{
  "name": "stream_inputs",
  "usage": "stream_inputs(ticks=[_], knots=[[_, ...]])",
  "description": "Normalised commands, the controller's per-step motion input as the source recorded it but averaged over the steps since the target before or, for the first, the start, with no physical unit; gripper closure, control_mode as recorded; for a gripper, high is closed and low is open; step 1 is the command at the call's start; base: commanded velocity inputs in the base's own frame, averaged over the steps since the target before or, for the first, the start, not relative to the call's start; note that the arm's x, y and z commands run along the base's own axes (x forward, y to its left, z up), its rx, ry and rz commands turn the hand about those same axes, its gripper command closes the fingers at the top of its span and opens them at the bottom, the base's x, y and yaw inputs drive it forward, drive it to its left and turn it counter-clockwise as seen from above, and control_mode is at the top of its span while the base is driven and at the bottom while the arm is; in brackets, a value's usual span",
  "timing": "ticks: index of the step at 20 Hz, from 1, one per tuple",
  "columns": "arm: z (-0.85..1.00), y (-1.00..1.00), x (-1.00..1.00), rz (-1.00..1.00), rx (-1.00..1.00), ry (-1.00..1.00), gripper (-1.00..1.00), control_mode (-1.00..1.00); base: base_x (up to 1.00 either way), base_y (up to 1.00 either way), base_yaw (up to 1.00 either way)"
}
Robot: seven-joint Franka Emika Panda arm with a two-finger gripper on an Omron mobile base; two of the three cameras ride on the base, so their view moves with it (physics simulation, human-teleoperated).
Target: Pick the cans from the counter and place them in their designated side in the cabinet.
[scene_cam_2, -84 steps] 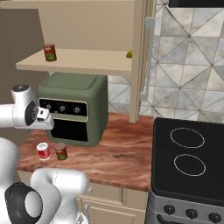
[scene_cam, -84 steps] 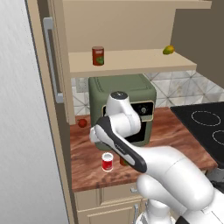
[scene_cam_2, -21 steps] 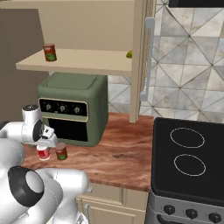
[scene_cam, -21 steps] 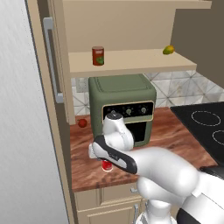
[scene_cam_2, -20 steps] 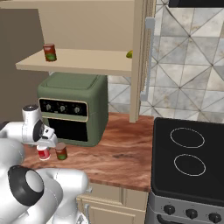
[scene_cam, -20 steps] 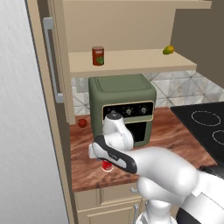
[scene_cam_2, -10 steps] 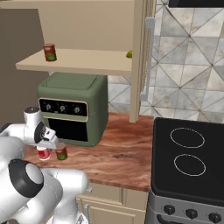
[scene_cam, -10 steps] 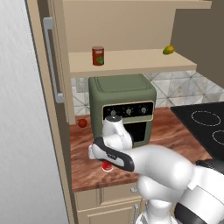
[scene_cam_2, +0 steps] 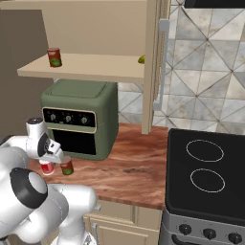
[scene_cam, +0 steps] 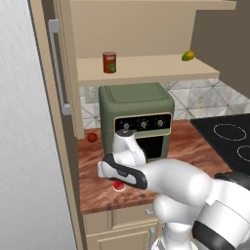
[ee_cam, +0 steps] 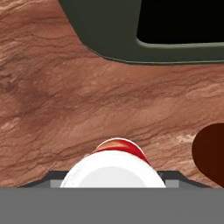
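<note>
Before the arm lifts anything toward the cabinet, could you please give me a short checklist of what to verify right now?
1. Hand lowered over the bright red can: ok.
2. Can centred between the fingers, by the hand view: ok.
3. Grip firmly closed on it: cannot tell.
4. Brown-red can close beside; clear of the fingers: cannot tell.
5. Free space on the cabinet shelf beside the can already there: ok.
6. Green oven behind, clear of a straight lift: ok.

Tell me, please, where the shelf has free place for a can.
The cabinet shelf is bare between the brown-red can and the yellow-green fruit. Below, the counter is mostly clear beside the green oven.
</note>
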Motion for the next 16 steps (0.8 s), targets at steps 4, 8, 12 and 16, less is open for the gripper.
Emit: stream_inputs(ticks=[4, 8, 12, 16], knots=[[0.00, 0.00, 0.00, -0.02, 0.00, 0.00, 1.00, -1.00, 0.00, 0.00, 0.00], [0.01, 0.00, -0.07, -0.01, 0.00, -0.03, 1.00, -1.00, 0.00, 0.00, 0.00], [0.22, -0.02, -0.16, 0.00, 0.00, -0.07, 1.00, -1.00, 0.00, 0.00, 0.00], [0.42, -0.05, -0.22, 0.00, 0.00, -0.09, 1.00, -1.00, 0.00, 0.00, 0.00]])
